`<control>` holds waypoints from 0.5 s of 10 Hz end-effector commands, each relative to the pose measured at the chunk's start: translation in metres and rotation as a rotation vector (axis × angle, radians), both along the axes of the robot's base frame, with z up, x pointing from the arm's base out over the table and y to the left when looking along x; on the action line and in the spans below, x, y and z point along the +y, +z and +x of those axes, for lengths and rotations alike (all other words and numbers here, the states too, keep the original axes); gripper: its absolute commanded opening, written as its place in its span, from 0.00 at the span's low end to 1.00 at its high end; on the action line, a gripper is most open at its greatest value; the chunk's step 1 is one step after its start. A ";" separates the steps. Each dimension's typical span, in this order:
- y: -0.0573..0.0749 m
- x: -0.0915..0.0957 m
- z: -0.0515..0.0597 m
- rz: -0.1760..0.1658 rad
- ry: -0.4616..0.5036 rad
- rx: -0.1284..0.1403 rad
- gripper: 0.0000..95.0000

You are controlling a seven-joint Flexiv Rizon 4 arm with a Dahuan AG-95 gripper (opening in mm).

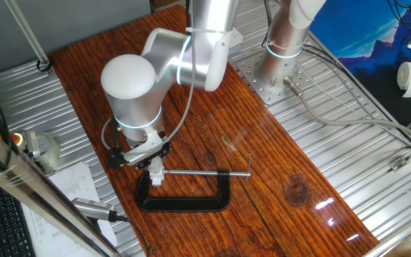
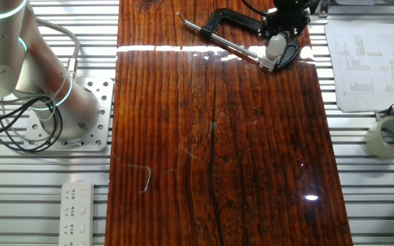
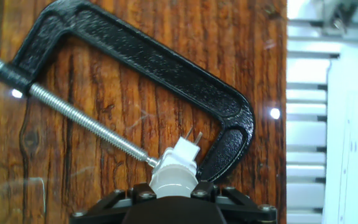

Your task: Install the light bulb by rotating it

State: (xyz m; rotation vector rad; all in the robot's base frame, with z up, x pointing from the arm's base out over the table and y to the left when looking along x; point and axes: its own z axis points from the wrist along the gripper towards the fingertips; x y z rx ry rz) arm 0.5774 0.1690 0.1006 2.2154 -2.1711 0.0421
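Furthest left in the hand view we see the threaded screw point(image 3: 79, 118) of the black C-clamp point(image 3: 166, 65) running down to the right, its tip pressing on the small white socket block point(image 3: 184, 152), which the clamp pins against its other jaw. Just below the block sits the light bulb point(image 3: 171, 180), its white body rising out of the gripper point(image 3: 173, 196) and its narrow end meeting the block. The gripper appears pressed onto the bulb, though the fingers themselves are hidden under the housing, so we judge the pinch from the bulb's seat between them. In the other fixed view the bulb point(image 2: 275, 46) shows pale beneath the gripper point(image 2: 279, 31), at the table's far right corner.

We judge the screwing-in step is in hand. To do it well we should keep the wrist axis in line with the bulb, turn steadily with light downward pressure, and stop if the block tilts, lest the thread cross.
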 end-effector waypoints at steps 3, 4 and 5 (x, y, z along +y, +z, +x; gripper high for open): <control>0.000 -0.002 0.002 -0.013 -0.114 0.002 0.00; 0.000 -0.002 0.002 -0.013 -0.141 -0.001 0.00; 0.000 -0.002 0.002 -0.013 -0.166 0.001 0.00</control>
